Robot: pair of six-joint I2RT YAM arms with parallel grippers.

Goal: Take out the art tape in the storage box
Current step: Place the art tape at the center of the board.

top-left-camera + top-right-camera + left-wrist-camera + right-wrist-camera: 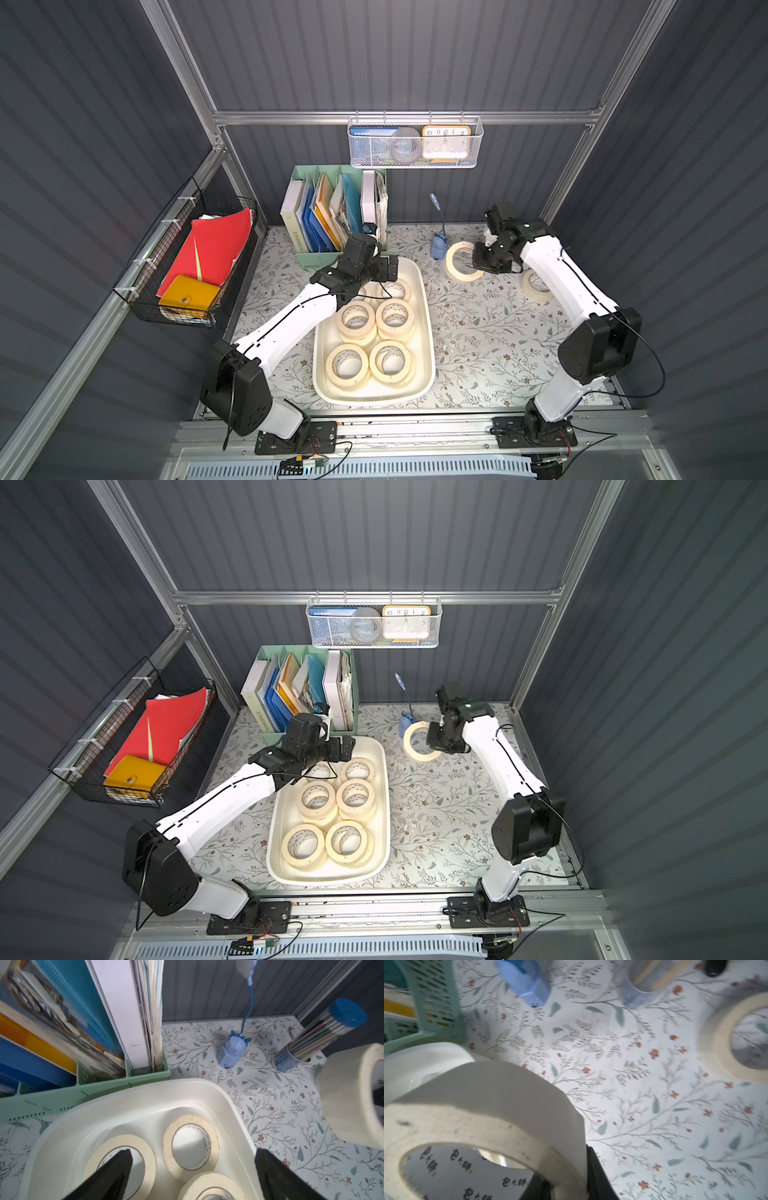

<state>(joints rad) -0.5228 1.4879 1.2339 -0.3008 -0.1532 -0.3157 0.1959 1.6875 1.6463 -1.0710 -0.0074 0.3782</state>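
As the right gripper (566, 1180) pinches a tape roll (488, 1095), the left gripper (193, 1151) is empty.
Its jaws stand wide open above the white box (182, 1086).

Both top views look down from high; wrist views sit near the table (270, 1095).

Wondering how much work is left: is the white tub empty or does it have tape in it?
Not empty: the storage box holds several rolls of art tape, lying flat, some stacked.
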